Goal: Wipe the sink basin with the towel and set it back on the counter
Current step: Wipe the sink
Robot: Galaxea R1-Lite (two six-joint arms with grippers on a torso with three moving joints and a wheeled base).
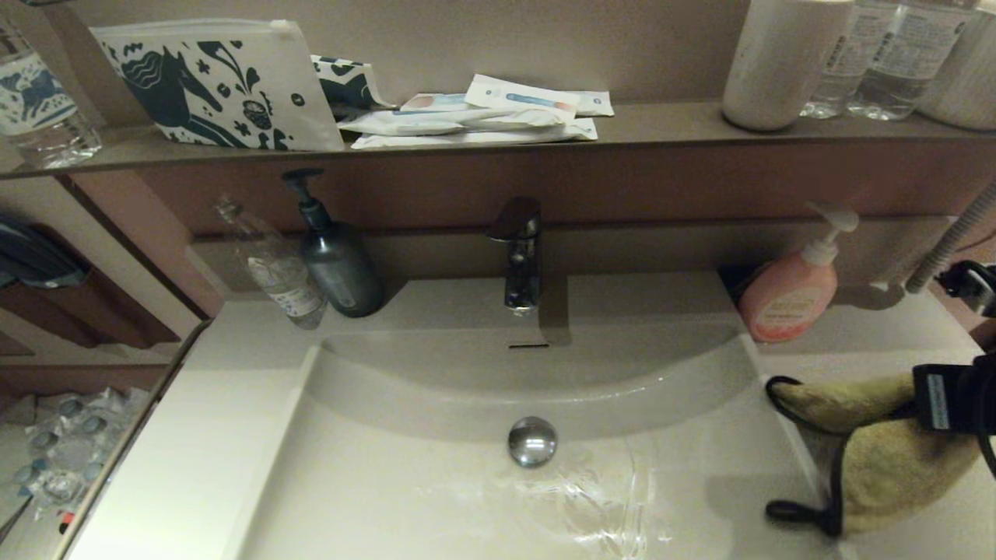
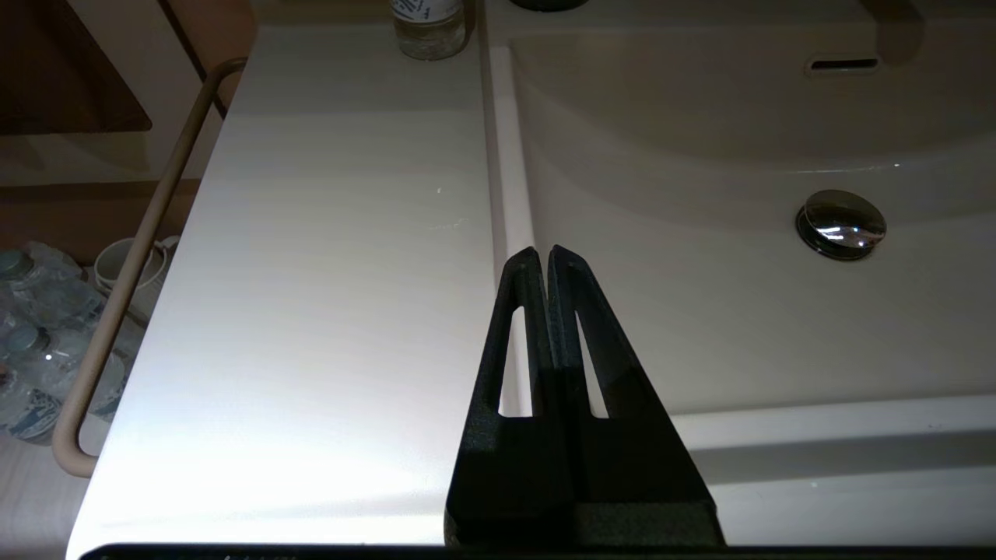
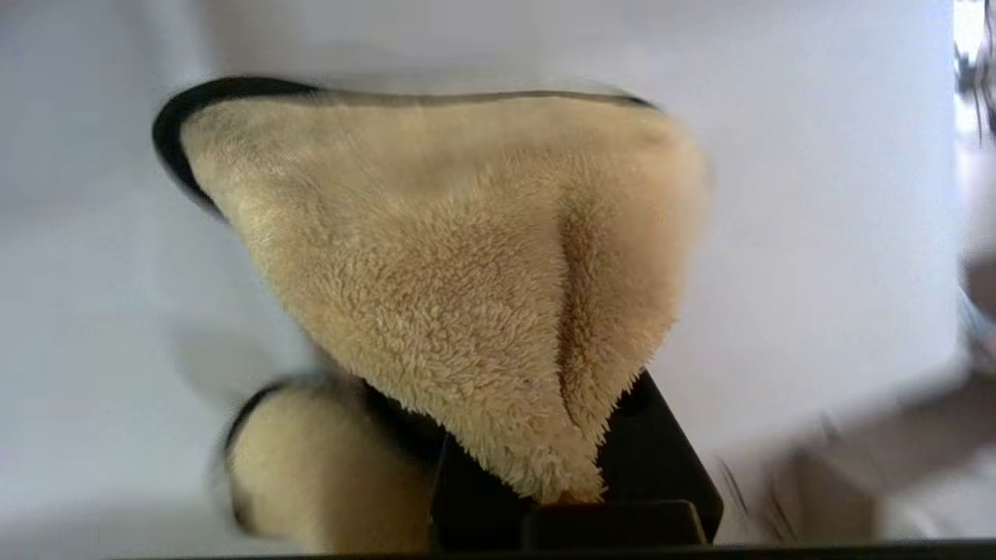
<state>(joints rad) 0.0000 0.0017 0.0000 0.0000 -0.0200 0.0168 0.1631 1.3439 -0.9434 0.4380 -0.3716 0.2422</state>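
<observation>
The counter (image 1: pixel 194 435) wraps the sink basin (image 1: pixel 436 482), with its chrome drain plug (image 1: pixel 533 442) at centre. My right hand (image 1: pixel 945 400) pinches the towel (image 1: pixel 887 459) over the counter right of the basin. My left hand (image 2: pixel 548 257) hangs pressed closed, holding nothing, over the basin's left rim.

From the head we look forward and down at the sink basin (image 1: pixel 436 482), with the faucet (image 1: pixel 520 253) and the shelf (image 1: pixel 661 124) behind it. From the left wrist we look past the left gripper (image 2: pixel 542 257) along the counter (image 2: pixel 327 272) toward the back wall; this view shares the drain plug (image 2: pixel 841 224) and overflow slot (image 2: pixel 842 64) with the head view. From the right wrist we sit very close to the towel (image 3: pixel 467 295), which fills most of that view and also shows at the head view's right edge.
</observation>
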